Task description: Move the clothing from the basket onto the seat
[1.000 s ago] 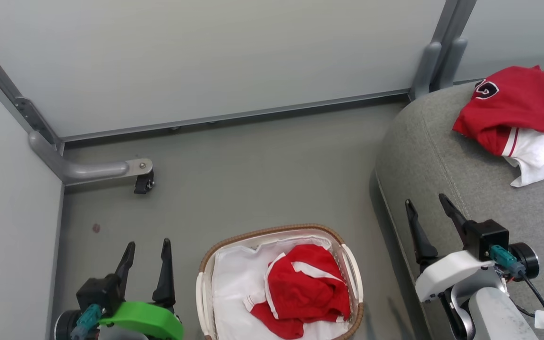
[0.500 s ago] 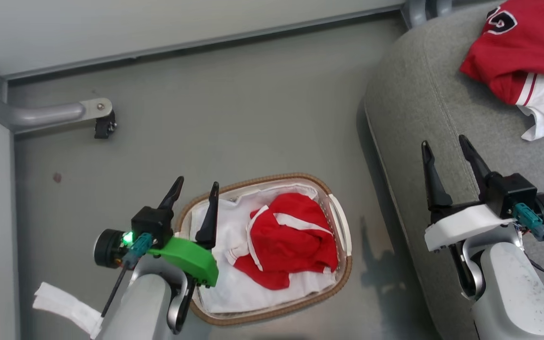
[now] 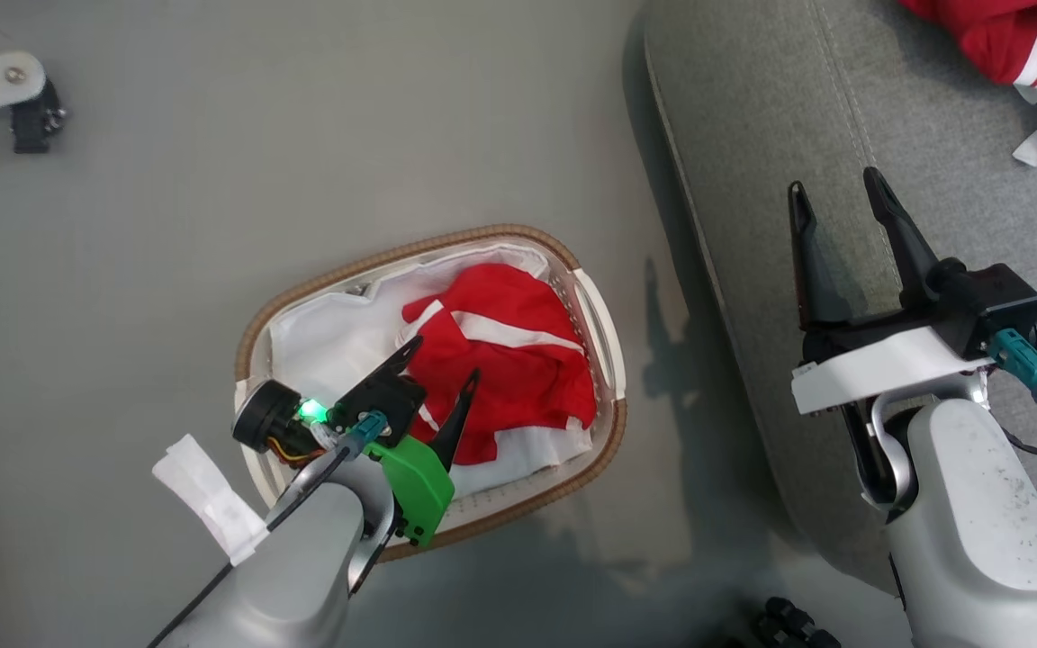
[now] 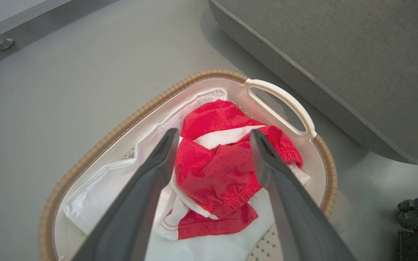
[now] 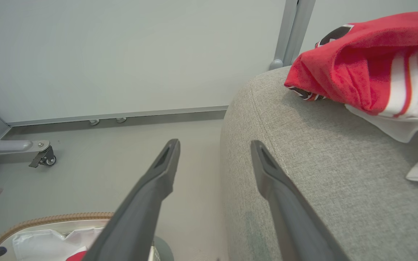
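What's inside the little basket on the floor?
A crumpled red garment with white stripes lies in the basket, on top of a white liner sheet. Whatever is under the red garment is covered, so I cannot tell if anything else is there.

**Operator:** Where's the basket?

**Spotter:** Your basket (image 3: 428,245) stands on the floor (image 3: 212,180), near the left edge of the seat (image 3: 752,135), not touching it.

**Operator:** And inside?

**Spotter:** A liner (image 3: 320,337) lies along the bottom. The bundled garment (image 3: 509,351) sits on it, toward the end nearest the seat. Your left claw (image 3: 445,358) hangs over the basket's opposite end, pointing at the bundle.

**Operator:** The rest?

**Spotter:** Your right claw (image 3: 834,180) is above the seat, near its left edge. A second garment (image 3: 1023,36) lies on the seat, farther back and right. A caster (image 3: 32,126) stands on the floor, far left.
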You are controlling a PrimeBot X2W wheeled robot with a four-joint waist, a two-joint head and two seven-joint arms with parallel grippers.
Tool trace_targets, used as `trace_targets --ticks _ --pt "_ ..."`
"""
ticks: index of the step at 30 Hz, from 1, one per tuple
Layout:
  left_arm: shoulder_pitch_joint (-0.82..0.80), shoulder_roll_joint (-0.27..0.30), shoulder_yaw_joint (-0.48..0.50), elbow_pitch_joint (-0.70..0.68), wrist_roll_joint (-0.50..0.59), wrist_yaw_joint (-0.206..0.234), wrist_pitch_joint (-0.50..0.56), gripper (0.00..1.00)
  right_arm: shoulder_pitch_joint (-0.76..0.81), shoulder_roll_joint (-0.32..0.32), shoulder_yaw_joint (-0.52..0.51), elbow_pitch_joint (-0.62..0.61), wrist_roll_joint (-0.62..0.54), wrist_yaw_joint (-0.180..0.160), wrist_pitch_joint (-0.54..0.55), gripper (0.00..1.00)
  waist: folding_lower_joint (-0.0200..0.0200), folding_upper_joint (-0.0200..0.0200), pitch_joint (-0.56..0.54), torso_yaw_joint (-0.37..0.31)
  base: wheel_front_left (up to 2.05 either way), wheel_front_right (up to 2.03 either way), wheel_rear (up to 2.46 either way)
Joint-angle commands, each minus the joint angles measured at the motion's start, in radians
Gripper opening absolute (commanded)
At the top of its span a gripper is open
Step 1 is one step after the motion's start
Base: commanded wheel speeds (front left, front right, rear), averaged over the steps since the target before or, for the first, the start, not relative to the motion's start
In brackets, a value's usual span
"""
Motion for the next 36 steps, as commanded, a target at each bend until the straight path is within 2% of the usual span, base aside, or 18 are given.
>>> trace_targets --ticks 1,9,17,24,25,26,27,32,36 --pt "-0.036 0.017 -0.028 0.019 -0.002 -0.002 0.0 1.0 -0.021 -0.001 0.009 -0.013 0.011 -0.001 -0.002 1.0 -0.0001 -0.0001 0.117 -0.084 0.0 0.0 0.0" --pt "-0.162 0.056 -0.19 0.124 0.012 -0.002 0.0 1.0 -0.059 -0.001 0.044 -0.059 0.046 -0.001 -0.002 1.0 -0.0001 -0.0001 0.227 -0.123 0.0 0.0 0.0" --pt "-0.239 0.084 -0.219 0.2 -0.001 -0.003 0.0 1.0 -0.088 -0.002 0.072 -0.098 0.074 -0.001 -0.002 1.0 -0.0001 -0.0001 0.303 -0.157 0.0 0.0 0.0" --pt "-0.269 0.09 -0.221 0.254 -0.025 -0.003 0.0 1.0 -0.092 -0.002 0.084 -0.102 0.085 -0.001 -0.002 1.0 -0.0001 -0.0001 0.322 -0.175 0.0 0.0 0.0" --pt "-0.272 0.087 -0.224 0.264 -0.029 -0.003 0.0 0.47 -0.092 -0.002 0.086 -0.102 0.088 -0.001 -0.002 1.0 -0.0001 -0.0001 0.322 -0.178 0.0 0.0 0.0" --pt "-0.273 0.085 -0.226 0.271 -0.031 -0.003 0.0 0.33 -0.091 -0.002 0.087 -0.102 0.09 -0.001 -0.002 1.0 -0.0001 -0.0001 0.321 -0.18 0.0 0.0 0.0" --pt "-0.274 0.081 -0.229 0.278 -0.034 -0.003 0.0 0.0 -0.091 -0.002 0.088 -0.101 0.09 -0.001 -0.002 1.0 -0.0001 -0.0001 0.32 -0.182 0.0 0.0 0.0" --pt "-0.26 0.067 -0.222 0.274 -0.065 -0.003 0.0 0.0 -0.082 -0.002 0.081 -0.083 0.071 -0.001 -0.002 1.0 -0.0001 -0.0001 0.287 -0.175 0.0 0.0 0.0" --pt "-0.226 0.077 -0.189 0.229 -0.09 0.0 0.0 0.0 -0.07 -0.002 0.077 -0.069 0.046 -0.001 -0.002 1.0 -0.0001 -0.0001 0.235 -0.156 0.0 0.0 0.0"
